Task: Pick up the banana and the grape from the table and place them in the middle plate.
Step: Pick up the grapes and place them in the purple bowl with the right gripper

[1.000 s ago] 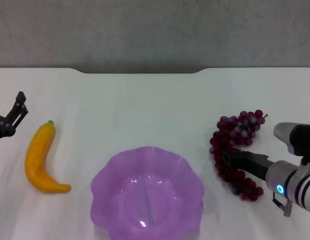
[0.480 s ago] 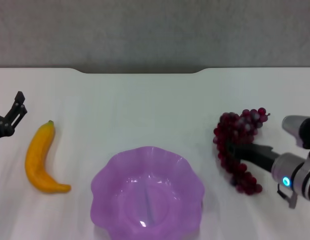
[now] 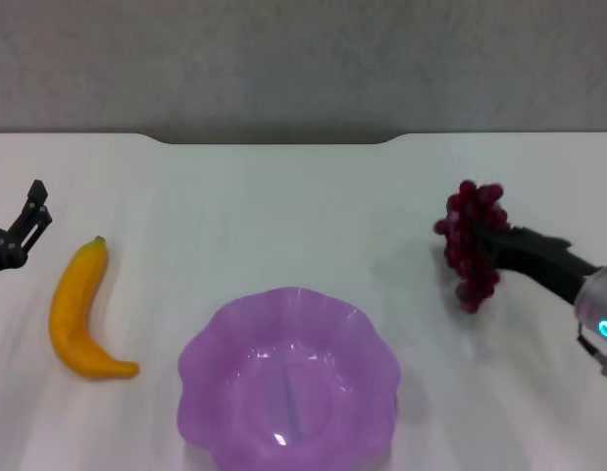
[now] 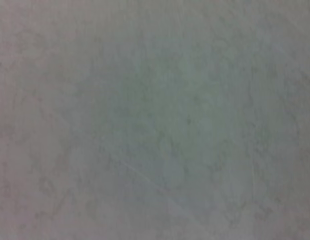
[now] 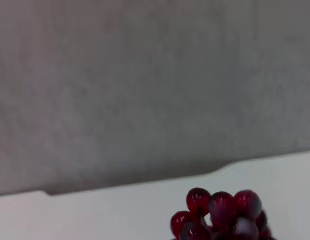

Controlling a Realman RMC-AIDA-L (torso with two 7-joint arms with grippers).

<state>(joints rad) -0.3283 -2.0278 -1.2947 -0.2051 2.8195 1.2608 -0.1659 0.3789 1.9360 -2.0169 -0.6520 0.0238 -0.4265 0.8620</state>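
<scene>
The dark red grape (image 3: 470,243) bunch hangs lifted off the table (image 3: 283,206), held by my right gripper (image 3: 491,245), which is shut on it at the right of the head view. Its top berries, the grape (image 5: 221,213), show low in the right wrist view. The purple scalloped middle plate (image 3: 217,339) lies at the near centre, left of and nearer than the grape. The yellow banana (image 3: 75,312) lies on the table at the left. My left gripper (image 3: 30,218) sits at the far left edge, beside the banana's stem end, fingers apart and empty.
The table's far edge has a notch (image 3: 276,139) at mid-back, with a grey wall (image 3: 303,59) behind. The left wrist view shows only a blank pale surface.
My right gripper has lifted the grape bunch off the table and carried it up and slightly right. The left arm, banana and plate have not moved.
</scene>
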